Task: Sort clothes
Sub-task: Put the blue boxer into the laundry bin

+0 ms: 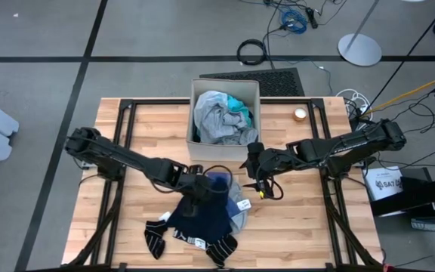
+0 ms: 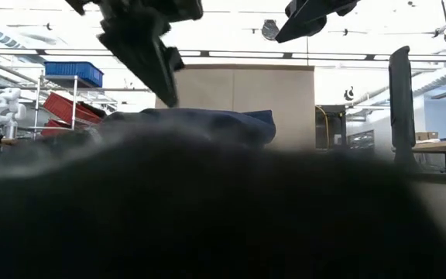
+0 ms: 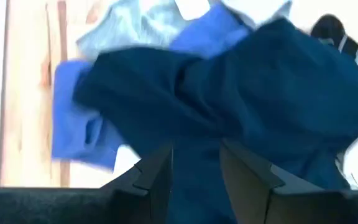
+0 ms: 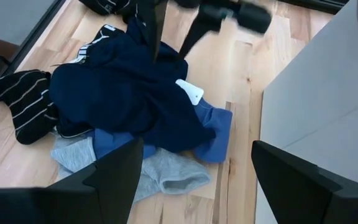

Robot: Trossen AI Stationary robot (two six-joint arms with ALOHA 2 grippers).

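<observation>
Near the front edge of the bench (image 1: 127,121), left to right:

Item — striped socks (image 1: 155,238), black with thin white stripes, one lying left of the heap toward the front-left, a second (image 1: 221,248) at the heap's front-right edge. Small and light; likely easy to pinch anywhere along the cuff.

Item — navy garment (image 1: 206,214), topmost in a loose heap at the centre-front of the bench, bunched and folded over itself. Beneath it lie a brighter blue piece (image 4: 213,134) and a pale grey piece (image 4: 160,174), both poking out from under the navy cloth. All soft, limp fabric — expect it to sag, drag its neighbours and slip unless taken at a raised fold or bunched ridge, not at a flat edge.

Item — left gripper (image 1: 202,189), at the back edge of the heap, directly over the navy garment. The wrist view shows its fingers (image 3: 157,177) parted, with navy cloth showing in the gap between them; nothing visibly clamped.

Item — beige fabric box (image 1: 225,85), at the centre of the back edge, already holding grey and turquoise clothes (image 1: 221,117).

Item — right gripper (image 1: 257,172), just right of the heap and in front of the box's front-right corner, jaws wide apart, holding nothing.

Item — small round object (image 1: 300,114), near the back edge right of the box; identity unclear.
</observation>
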